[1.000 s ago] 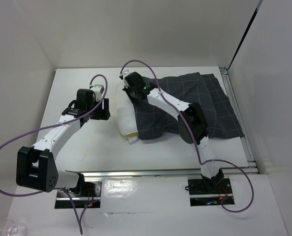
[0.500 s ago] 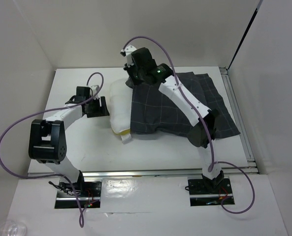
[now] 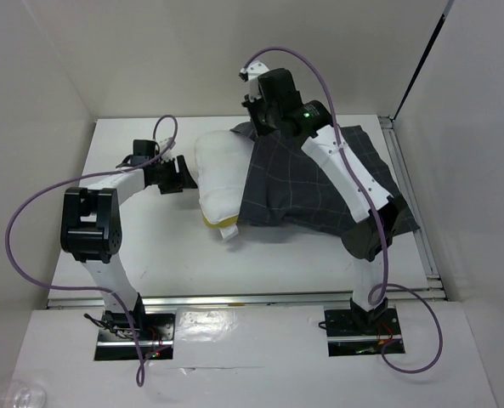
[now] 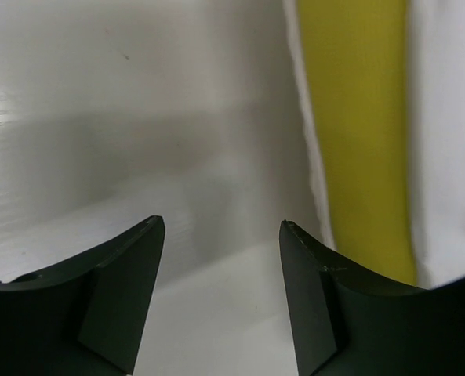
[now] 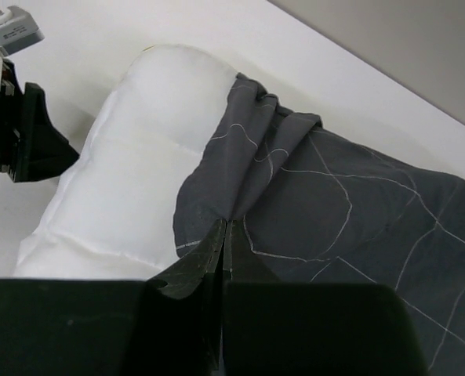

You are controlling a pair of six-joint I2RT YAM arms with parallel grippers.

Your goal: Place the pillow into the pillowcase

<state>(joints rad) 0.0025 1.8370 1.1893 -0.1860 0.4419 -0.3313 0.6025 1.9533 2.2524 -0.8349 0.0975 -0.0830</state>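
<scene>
A: Why is the right gripper [image 5: 224, 229] up at the mouth of the pillowcase [image 5: 334, 211]?

B: Its jaws are together, clamped on a gathered fold of the hem. I'd judge this lifts the mouth open over the pillow [image 5: 130, 180]. The pillow lies just beside and below those jaws, 1 end under the fabric.

A: And the left gripper [image 4: 220, 227]?

B: Its 2 jaws are apart and hold nothing, with only bare surface [image 4: 99, 117] between them. The pillow's yellow band [image 4: 354, 133] stands just ahead, off the right jaw. I cannot tell whether they touch. It is probably poised to push the pillow deeper.
</scene>
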